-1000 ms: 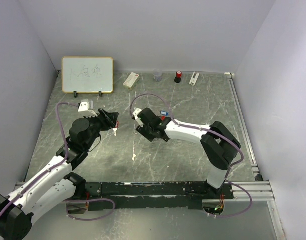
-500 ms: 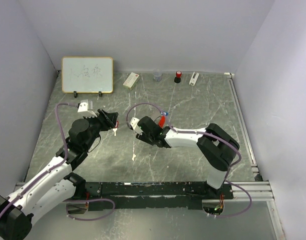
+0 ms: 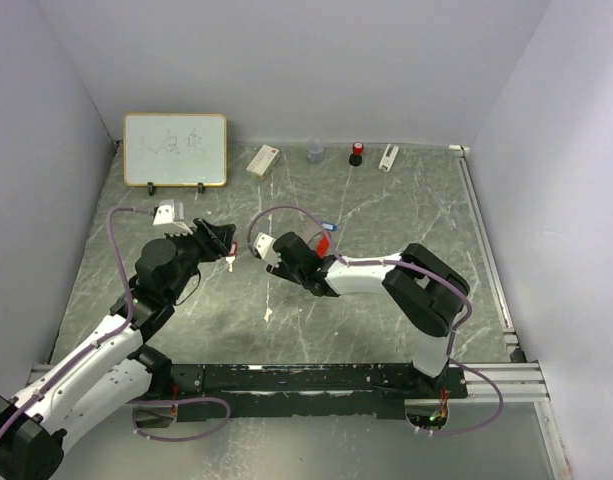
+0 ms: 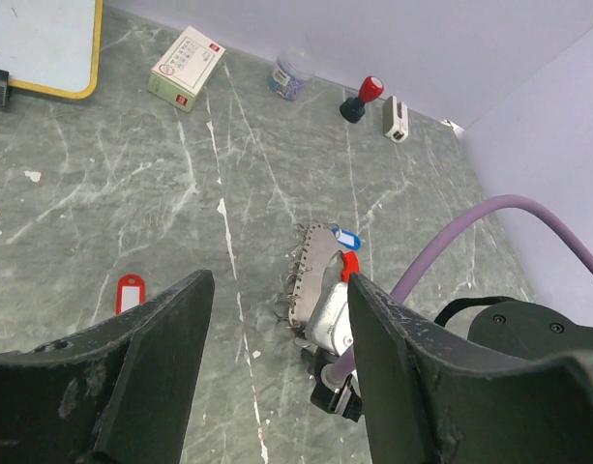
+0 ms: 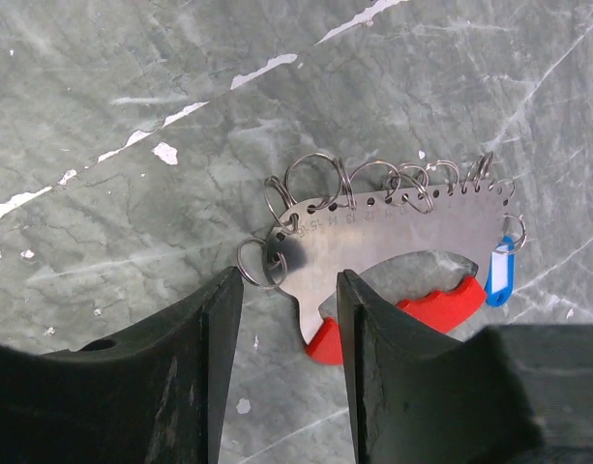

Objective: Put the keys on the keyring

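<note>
Jaws on the left gripper stand wide apart with nothing between them, hovering above the grey marbled table. Jaws on the right gripper are also apart, lowered over the narrow end of the keyring. The view is too tight to tell whether either finger touches the metal.

The keyring lies flat near the middle of the table. It is a curved grey metal plate with a row of wire rings along one edge and a bright red handle across its open side. A blue key hangs from a ring at the far end of the plate, away from the right gripper's fingers. A red key lies alone on the table, well apart from the keyring, seen just past the left gripper's left finger in its wrist view.

Along the back wall stand a whiteboard, a small box and a red-topped stamp.
</note>
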`<act>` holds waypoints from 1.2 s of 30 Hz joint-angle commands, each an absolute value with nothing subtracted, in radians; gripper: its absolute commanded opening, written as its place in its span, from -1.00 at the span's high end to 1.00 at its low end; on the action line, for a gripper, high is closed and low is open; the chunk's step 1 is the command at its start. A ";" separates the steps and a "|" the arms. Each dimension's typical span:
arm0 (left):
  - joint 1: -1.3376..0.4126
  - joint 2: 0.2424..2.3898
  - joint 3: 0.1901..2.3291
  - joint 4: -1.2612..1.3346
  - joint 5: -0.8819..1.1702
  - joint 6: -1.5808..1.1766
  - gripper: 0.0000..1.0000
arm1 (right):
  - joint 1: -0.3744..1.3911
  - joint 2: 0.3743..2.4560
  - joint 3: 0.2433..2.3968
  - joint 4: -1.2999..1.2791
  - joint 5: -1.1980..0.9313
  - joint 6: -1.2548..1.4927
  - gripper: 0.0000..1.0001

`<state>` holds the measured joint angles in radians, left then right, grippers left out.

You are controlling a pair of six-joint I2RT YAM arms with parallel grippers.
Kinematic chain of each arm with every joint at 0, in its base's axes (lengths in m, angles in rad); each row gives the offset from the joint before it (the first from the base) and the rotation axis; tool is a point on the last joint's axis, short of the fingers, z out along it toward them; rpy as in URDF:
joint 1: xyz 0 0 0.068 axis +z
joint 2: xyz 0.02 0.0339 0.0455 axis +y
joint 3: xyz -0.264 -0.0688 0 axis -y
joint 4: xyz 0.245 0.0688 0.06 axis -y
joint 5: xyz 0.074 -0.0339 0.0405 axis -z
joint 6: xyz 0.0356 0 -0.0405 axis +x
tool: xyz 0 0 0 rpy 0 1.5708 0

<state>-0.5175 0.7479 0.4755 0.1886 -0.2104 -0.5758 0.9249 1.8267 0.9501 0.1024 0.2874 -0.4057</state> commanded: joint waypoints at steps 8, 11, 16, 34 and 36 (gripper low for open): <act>-0.503 0.736 0.465 0.186 -0.213 -0.576 -0.38 | 0.924 1.813 0.961 0.126 0.285 -0.403 0.16; -0.502 0.731 0.463 0.187 -0.213 -0.578 -0.38 | 0.923 1.812 0.955 0.130 0.281 -0.410 0.19; -0.502 0.730 0.464 0.184 -0.216 -0.576 -0.38 | 0.921 1.810 0.950 0.140 0.267 -0.418 0.23; -0.499 0.741 0.462 0.190 -0.215 -0.574 -0.38 | 0.919 1.851 0.982 0.151 0.235 -0.456 0.27; -0.499 0.742 0.462 0.190 -0.215 -0.575 -0.38 | 0.920 1.854 0.986 0.154 0.234 -0.461 0.31</act>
<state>-0.5117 0.7441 0.4736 0.1864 -0.2108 -0.5758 0.9222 1.8309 0.9546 0.1184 0.2394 -0.4427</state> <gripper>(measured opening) 0.690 0.360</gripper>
